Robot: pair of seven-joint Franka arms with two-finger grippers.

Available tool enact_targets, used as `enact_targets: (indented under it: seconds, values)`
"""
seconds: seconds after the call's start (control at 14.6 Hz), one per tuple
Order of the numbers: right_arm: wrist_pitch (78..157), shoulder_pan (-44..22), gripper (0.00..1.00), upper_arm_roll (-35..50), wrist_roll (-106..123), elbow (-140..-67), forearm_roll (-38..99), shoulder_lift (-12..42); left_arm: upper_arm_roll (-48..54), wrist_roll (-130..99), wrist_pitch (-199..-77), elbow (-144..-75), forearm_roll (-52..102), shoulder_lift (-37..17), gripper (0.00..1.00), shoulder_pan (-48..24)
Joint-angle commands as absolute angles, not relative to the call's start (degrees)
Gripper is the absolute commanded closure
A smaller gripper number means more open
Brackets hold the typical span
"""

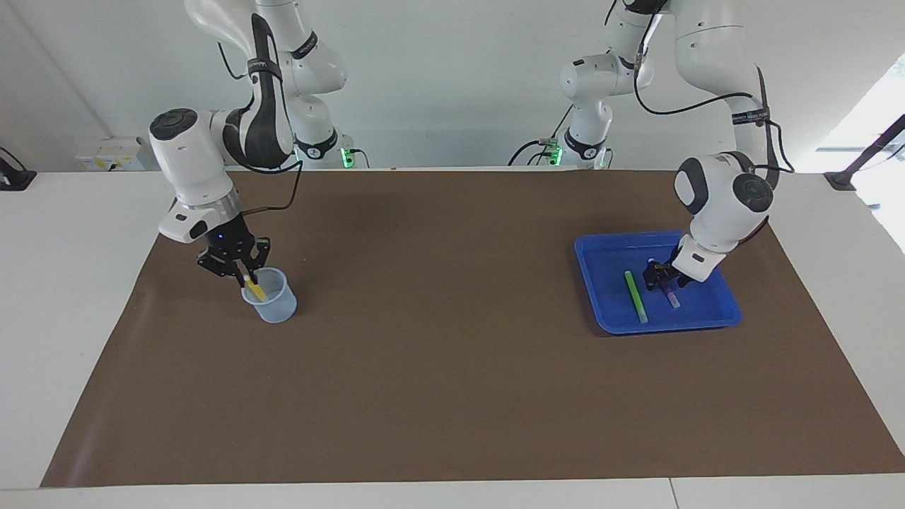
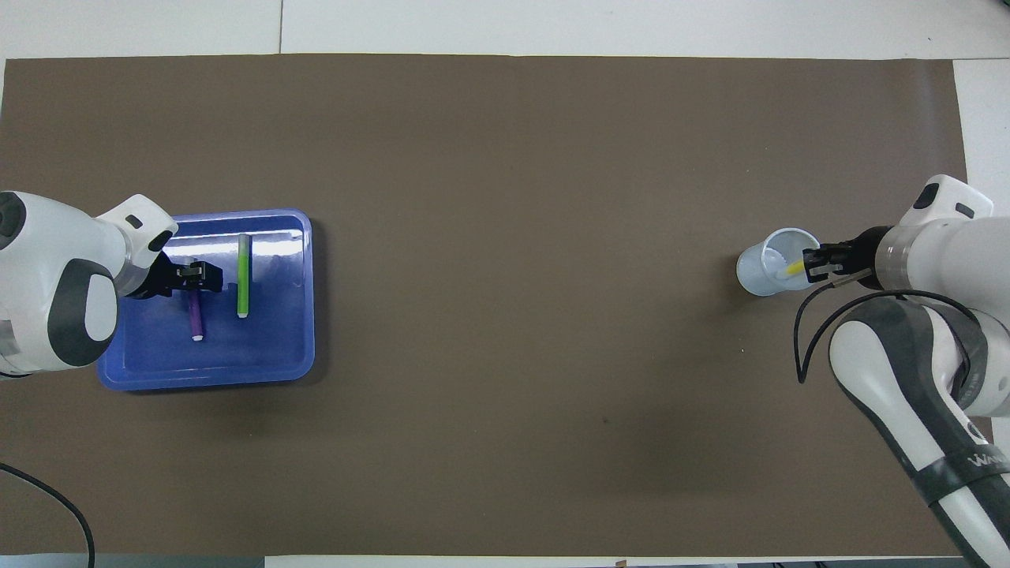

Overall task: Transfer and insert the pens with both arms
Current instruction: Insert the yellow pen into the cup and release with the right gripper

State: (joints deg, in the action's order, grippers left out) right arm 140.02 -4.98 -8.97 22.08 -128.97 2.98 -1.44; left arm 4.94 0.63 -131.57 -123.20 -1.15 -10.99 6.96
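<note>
The right gripper [image 1: 247,276] is at the rim of the clear cup [image 1: 271,297], its fingers letting go of the yellow pen [image 1: 256,288] standing in it. Well apart from the cup, toward the left arm's end, the left gripper [image 1: 664,277] is down in the blue tray [image 1: 608,322], fingers apart around the purple pen [image 1: 670,297] beside the green pen [image 1: 635,297]

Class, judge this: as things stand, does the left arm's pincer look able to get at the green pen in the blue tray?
Probably yes: the left pincer is low in the blue tray, at the purple pen, with the green pen lying uncovered just beside it.

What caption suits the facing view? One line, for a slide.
Right gripper at the cup, yellow pen in it; left gripper at the purple pen in the blue tray, beside the green pen.
</note>
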Motion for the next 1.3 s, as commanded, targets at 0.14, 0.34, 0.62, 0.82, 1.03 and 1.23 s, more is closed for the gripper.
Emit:
enact_targets:
  seconds: [0.14, 0.34, 0.62, 0.82, 1.03, 1.23]
  values:
    - [139.8, -4.8, 0.0, -9.1, 18.4, -125.0, 2.9, -0.4, 4.8, 1.0, -133.7, -123.5, -2.4, -12.3, 0.3, 6.9]
    - [133.4, -4.8, 0.0, -9.1, 15.0, -120.3, 2.8, -0.5, 4.7, 1.1, -133.7, -123.4, -2.4, -12.4, 0.37, 7.1]
    - [120.1, -5.0, 0.0, -8.9, 9.2, -109.8, 1.6, 0.6, 4.7, 1.0, -133.5, -123.1, -2.4, -12.4, 0.64, 7.1]
    - [111.3, -4.9, 0.0, -8.4, 7.0, -102.2, -2.4, 1.8, 4.7, 0.9, -133.4, -123.0, -2.4, -12.4, 0.87, 7.3]
    - [103.9, -4.7, 0.0, -6.8, 4.2, -97.6, -3.6, 1.8, 4.7, 0.9, -133.2, -123.0, -2.4, -12.4, 1.0, 7.3]
    - [100.1, -4.2, 0.0, -5.2, 2.3, -96.8, -4.1, 0.8, 4.6, 0.8, -132.9, -122.9, -2.4, -12.4, 1.0, 7.4]
